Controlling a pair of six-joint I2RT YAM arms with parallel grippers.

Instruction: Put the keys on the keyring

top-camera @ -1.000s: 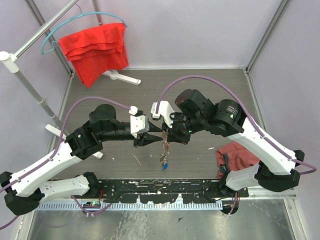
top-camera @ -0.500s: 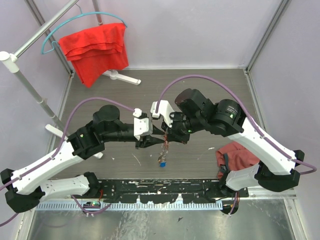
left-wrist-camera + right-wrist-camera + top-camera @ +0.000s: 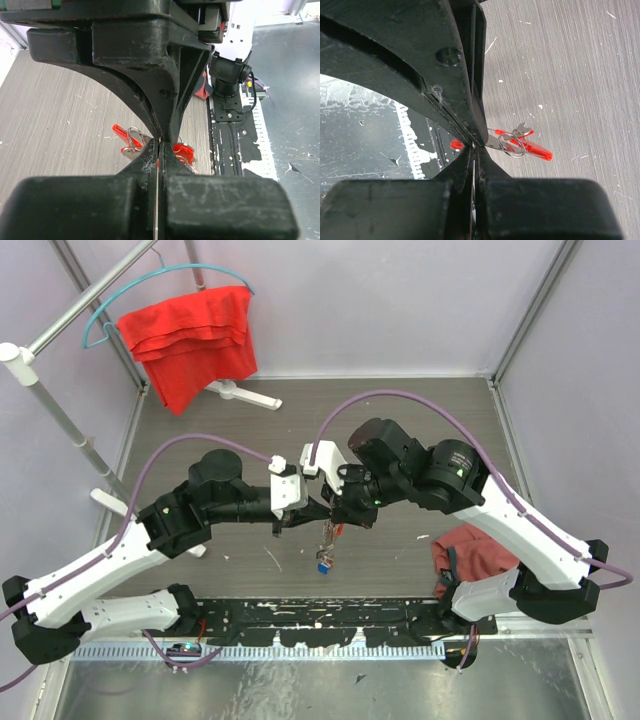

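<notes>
Midway across the worktop (image 3: 250,430) the two arms meet tip to tip, above its surface. The right hand (image 3: 472,145) is fully closed and pinches the keys (image 3: 326,548) by a silver blade at its fingertips. The bunch hangs below it, with red tags, a wire ring (image 3: 512,140) and a blue tag lowest. The left hand (image 3: 160,142) is also closed, its tips right against the bunch; whether it grips any of it I cannot tell. A red cloth (image 3: 470,545) lies near the right arm's base, and another (image 3: 190,340) hangs at far left.
</notes>
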